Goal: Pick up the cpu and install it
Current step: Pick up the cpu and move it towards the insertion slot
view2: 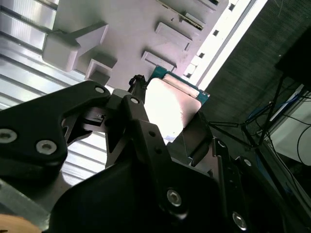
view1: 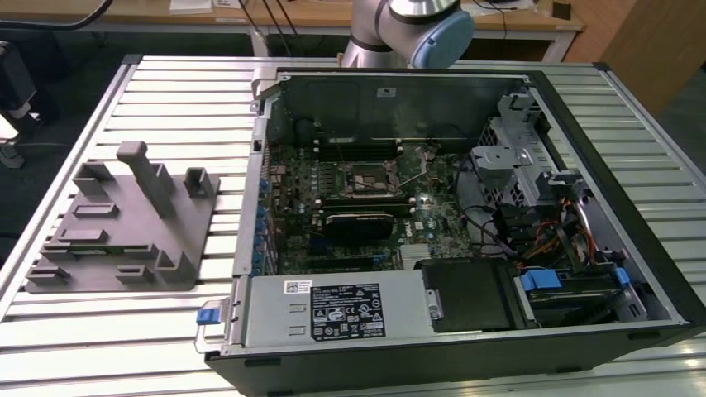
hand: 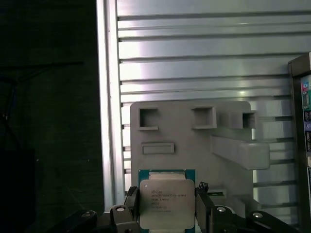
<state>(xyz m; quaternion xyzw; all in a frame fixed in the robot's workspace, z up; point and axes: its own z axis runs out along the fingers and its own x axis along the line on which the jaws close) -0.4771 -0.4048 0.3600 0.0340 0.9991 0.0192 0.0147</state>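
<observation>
cpu [hand: 166, 201] gripped between gripper [hand: 166, 194] fingers, held over grey fixture [hand: 194, 141] by table [view1: 165, 83] edge (pick looks done). Socket [view1: 364, 178] inside open case [view1: 398, 99] looks unfilled; install remains.

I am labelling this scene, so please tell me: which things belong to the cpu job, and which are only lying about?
Job:
- cpu, held in the gripper
- socket frame on the motherboard in the open computer case

Lying about:
- grey fixture
- power supply
- drive cage
</observation>
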